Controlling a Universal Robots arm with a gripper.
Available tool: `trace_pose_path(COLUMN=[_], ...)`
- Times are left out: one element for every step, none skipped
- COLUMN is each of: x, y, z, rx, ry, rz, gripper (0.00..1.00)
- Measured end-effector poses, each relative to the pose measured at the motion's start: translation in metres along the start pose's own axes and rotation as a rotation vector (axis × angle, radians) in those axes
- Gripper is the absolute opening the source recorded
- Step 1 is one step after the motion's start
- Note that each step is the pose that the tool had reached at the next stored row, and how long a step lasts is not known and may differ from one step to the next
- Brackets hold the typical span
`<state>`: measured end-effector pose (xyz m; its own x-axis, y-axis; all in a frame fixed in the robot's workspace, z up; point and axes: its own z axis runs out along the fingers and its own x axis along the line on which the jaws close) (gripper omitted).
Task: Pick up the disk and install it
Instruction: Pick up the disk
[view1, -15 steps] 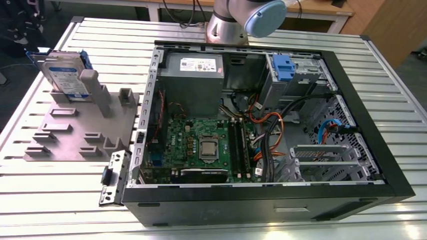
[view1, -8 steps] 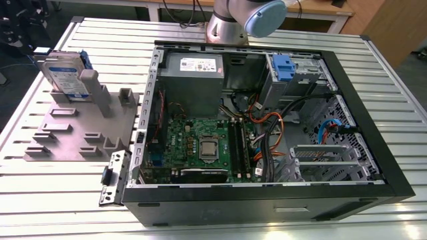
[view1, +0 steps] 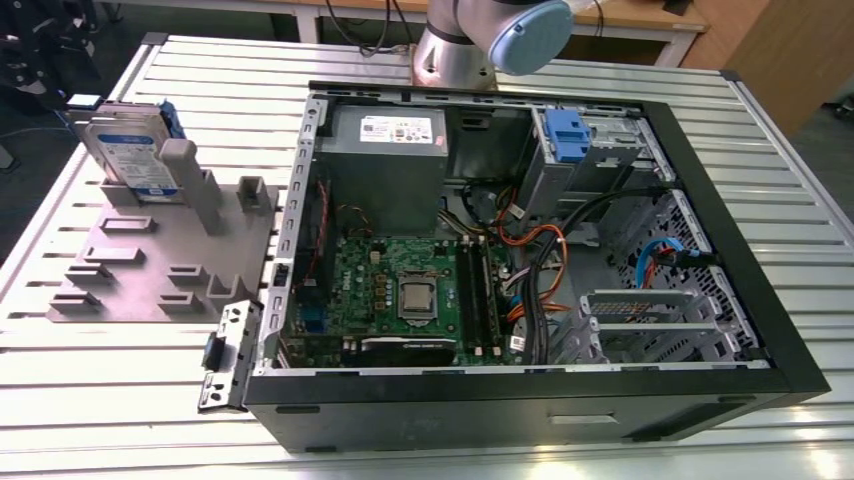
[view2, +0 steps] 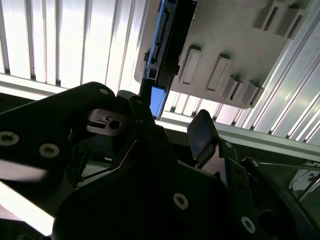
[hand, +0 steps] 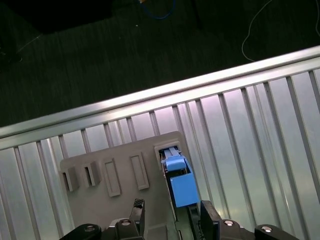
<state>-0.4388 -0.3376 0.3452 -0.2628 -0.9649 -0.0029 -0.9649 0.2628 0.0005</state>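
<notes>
The disk (view1: 128, 150), a silver drive with a white-and-blue label and blue frame, stands upright on its edge in a slot of the grey holder plate (view1: 147, 265) at the exterior view's left. In the first wrist view I look down on the disk's blue end (hand: 178, 181), and my gripper (hand: 172, 217) hangs above it, open, one finger (hand: 137, 210) on each side and apart from it. The second wrist view shows the disk (view2: 161, 50) edge-on beyond the gripper (view2: 167, 125), with a dark finger pad (view2: 201, 131) beside it.
An open computer case (view1: 787, 330) lies at the exterior view's middle and right, with motherboard (view1: 400, 290), cables and a drive bay holding a blue latch (view1: 567, 135). The arm's base (view1: 461, 45) stands behind the case. The slatted metal table (view1: 107, 400) ends near the holder plate.
</notes>
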Motion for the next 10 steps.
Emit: trace_pose_path(x=[0.0000,0.0000,0.0000,0.0000,0.0000,0.0000,0.0000,0.0000,0.0001,0.0002], y=[0.0000,0.0000,0.0000,0.0000,0.0000,0.0000,0.0000,0.0000,0.0001,0.0001], z=[0.0000,0.0000,0.0000,0.0000,0.0000,0.0000,0.0000,0.0000,0.0000,0.0000], rx=[0.0003,0.0005,0.0008,0.0010,0.0012,0.0015,0.0017,0.0019,0.0019,0.0017], ry=[0.0000,-0.0001,-0.0002,-0.0003,-0.0003,-0.0004,-0.0005,-0.0005,-0.0005,-0.0012], rz=[0.000,0.000,0.000,0.000,-0.001,-0.001,-0.001,-0.001,-0.001,-0.001], gripper=[0.56,0.56,0.56,0.56,0.56,0.56,0.56,0.56,0.56,0.56])
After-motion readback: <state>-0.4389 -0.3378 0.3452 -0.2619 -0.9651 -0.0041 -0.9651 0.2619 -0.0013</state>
